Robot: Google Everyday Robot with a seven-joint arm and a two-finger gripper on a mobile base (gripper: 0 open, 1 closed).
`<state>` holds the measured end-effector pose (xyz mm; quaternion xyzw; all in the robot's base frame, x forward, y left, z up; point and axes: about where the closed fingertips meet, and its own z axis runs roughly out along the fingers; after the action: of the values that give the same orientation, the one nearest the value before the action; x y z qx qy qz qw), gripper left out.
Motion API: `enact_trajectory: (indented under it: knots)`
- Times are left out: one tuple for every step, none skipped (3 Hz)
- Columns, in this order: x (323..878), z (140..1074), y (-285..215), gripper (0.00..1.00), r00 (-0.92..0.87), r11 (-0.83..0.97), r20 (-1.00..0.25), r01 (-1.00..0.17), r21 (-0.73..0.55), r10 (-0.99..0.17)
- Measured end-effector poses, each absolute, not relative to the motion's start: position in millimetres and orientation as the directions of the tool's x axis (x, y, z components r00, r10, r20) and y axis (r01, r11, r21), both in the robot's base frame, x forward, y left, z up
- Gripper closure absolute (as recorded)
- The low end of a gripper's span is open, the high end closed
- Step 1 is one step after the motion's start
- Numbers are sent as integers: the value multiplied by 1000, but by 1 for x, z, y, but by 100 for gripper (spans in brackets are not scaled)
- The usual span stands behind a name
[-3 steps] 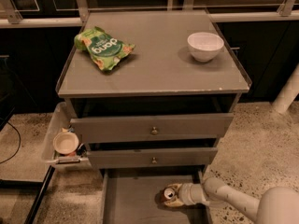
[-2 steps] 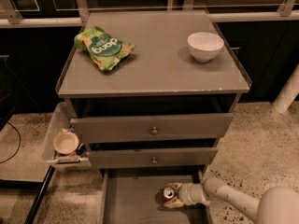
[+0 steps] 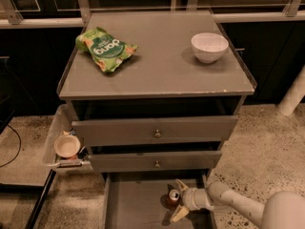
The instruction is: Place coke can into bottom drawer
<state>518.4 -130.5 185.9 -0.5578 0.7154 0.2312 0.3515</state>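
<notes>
We see coke can (image 3: 172,196) upright on bottom drawer (image 3: 138,205) floor, right side. Gripper (image 3: 177,202) flanks it, fingers spread apart, not clamped. We judge can light, slick, dentable; grip mid-body.

My tool (image 3: 178,201) sits low in the bottom drawer (image 3: 136,205), fingers spread, with the coke can (image 3: 172,197) between them. Bare floor lies open to its left, and the middle drawer front (image 3: 143,162) hangs close above it.

2 bowls (image 3: 209,46) (image 3: 66,146), 1 can (image 3: 172,197) by 1 tool (image 3: 178,202)
</notes>
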Motion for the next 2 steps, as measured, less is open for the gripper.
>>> enact_trajectory:
  knots:
    - [511, 194, -150, 0, -146, 275, -769, -961, -39, -622]
    - [503, 225, -174, 0, -116, 251, -774, -966, -57, -623]
